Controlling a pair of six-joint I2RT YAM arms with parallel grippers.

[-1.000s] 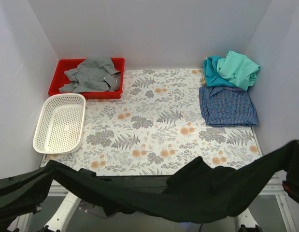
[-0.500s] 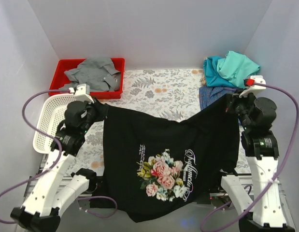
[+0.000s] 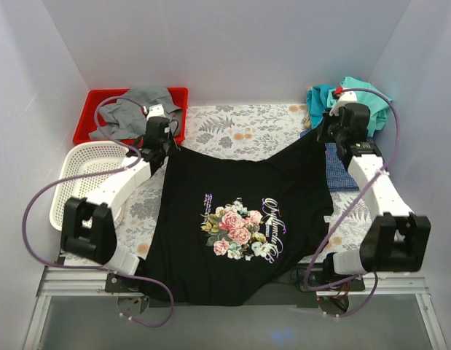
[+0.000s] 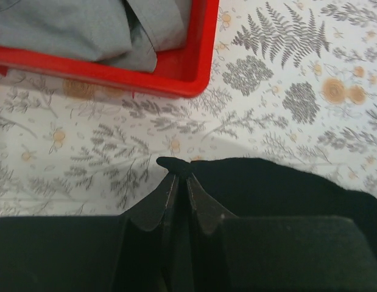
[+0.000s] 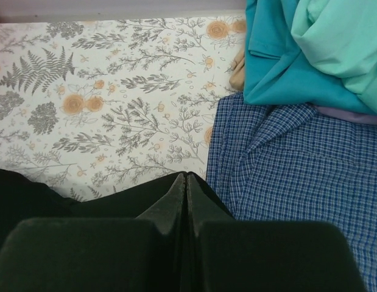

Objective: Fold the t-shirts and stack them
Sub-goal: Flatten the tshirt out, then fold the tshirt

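The black t-shirt (image 3: 232, 219) with a pink-rose print lies spread over the middle of the floral table, its near end hanging over the front edge. My left gripper (image 3: 165, 148) is shut on its far left corner (image 4: 176, 165). My right gripper (image 3: 326, 135) is shut on its far right corner (image 5: 158, 191). A blue-checked shirt (image 3: 349, 164) lies folded at the right, also in the right wrist view (image 5: 298, 164). Teal (image 3: 321, 109) and mint-green (image 3: 363, 102) shirts lie bunched behind it.
A red tray (image 3: 101, 96) holding a grey shirt (image 3: 138, 109) stands at the back left, its corner showing in the left wrist view (image 4: 194, 79). A white mesh basket (image 3: 83, 182) sits at the left, under my left arm. White walls enclose the table.
Both arms have carried the black shirt away from the front edge toward the back and lowered it; it now lies flatter on the table with the print face up.
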